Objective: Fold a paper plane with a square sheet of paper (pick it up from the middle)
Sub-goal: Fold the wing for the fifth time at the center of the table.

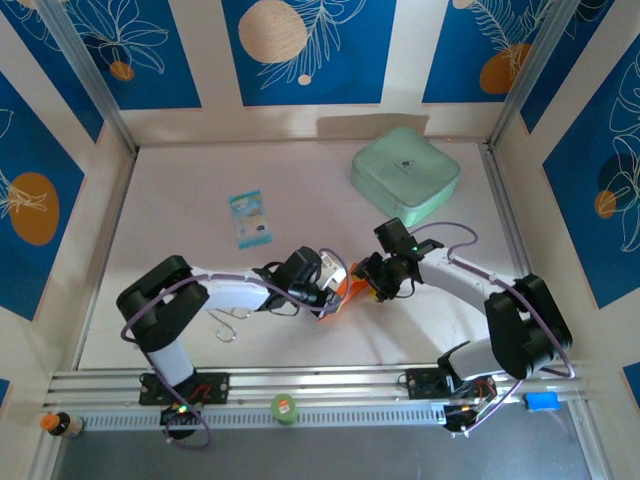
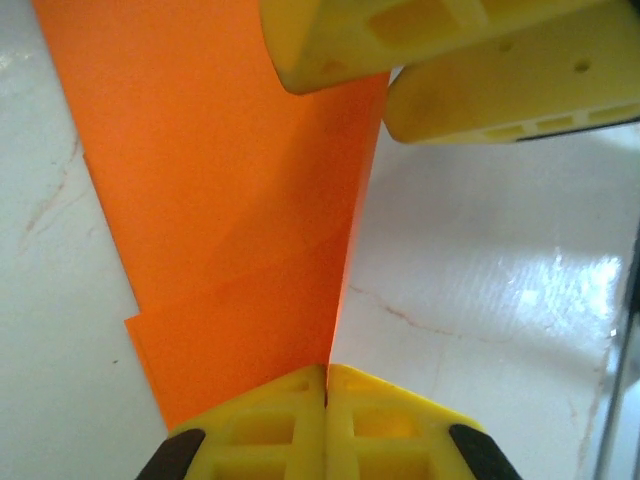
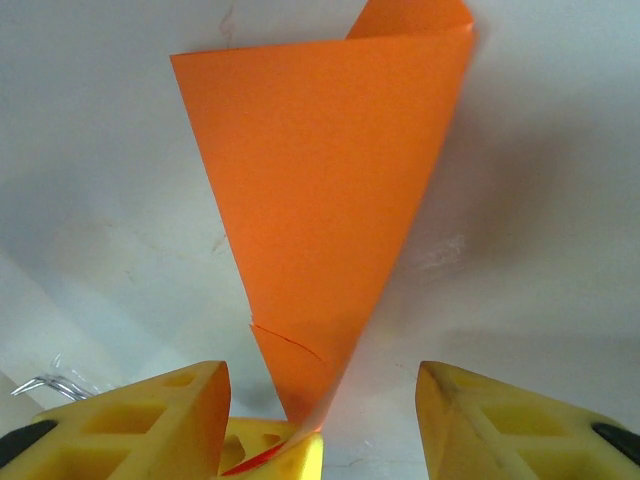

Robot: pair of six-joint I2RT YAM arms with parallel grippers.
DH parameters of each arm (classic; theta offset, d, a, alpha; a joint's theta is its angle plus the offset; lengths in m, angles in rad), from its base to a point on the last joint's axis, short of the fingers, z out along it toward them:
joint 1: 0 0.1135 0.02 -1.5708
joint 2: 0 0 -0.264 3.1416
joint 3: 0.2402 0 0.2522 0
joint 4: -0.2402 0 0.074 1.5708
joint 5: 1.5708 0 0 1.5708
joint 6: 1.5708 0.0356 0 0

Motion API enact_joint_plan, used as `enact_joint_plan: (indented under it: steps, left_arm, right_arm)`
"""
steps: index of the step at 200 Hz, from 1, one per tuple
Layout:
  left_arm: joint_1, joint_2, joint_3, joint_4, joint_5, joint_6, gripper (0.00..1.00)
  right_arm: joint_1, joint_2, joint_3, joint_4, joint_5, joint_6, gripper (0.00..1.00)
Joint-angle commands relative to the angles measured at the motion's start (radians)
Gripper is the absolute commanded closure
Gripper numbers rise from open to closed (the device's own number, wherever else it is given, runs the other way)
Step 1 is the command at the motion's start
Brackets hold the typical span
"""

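The square sheet of paper [image 1: 335,297] is bright orange and folded into a narrow pointed shape [image 3: 320,180], standing up off the white table at mid-table. My left gripper [image 2: 326,378] is shut on its pointed lower end, with the folded edge [image 2: 220,200] running into the seam between the pads. My right gripper [image 3: 322,378] is open, its yellow fingers [image 3: 160,415] on either side of that same end and off the paper. In the left wrist view the right gripper's fingers [image 2: 430,35] hang over the sheet's far end. From above, the two grippers [image 1: 350,283] meet nose to nose.
A mint-green box [image 1: 405,175] lies at the back right. A small blue-and-white packet [image 1: 250,218] lies left of centre. A bent wire piece [image 1: 231,326] rests by the left arm. A green-capped item [image 1: 285,408] sits on the near rail.
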Motion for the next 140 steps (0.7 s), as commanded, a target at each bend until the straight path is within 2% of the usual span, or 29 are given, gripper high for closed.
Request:
enact_joint_plan:
  steps: [1, 30, 78, 140]
  left_arm:
    - [-0.019, -0.022, 0.022, -0.047, -0.04, 0.065, 0.98]
    - [-0.026, -0.017, 0.022, -0.043, -0.052, 0.078, 0.97]
    - [-0.037, -0.027, 0.004, -0.024, -0.081, 0.106, 0.96]
    - [-0.056, -0.033, 0.003, -0.028, -0.107, 0.139, 0.95]
  right_arm:
    - [-0.007, 0.026, 0.035, -0.032, -0.037, -0.002, 0.48]
    - [-0.011, 0.029, 0.037, -0.033, -0.04, -0.007, 0.5]
    - [-0.025, 0.021, 0.019, -0.024, -0.057, -0.014, 0.63]
    - [-0.028, 0.011, 0.009, -0.015, -0.07, -0.017, 0.73]
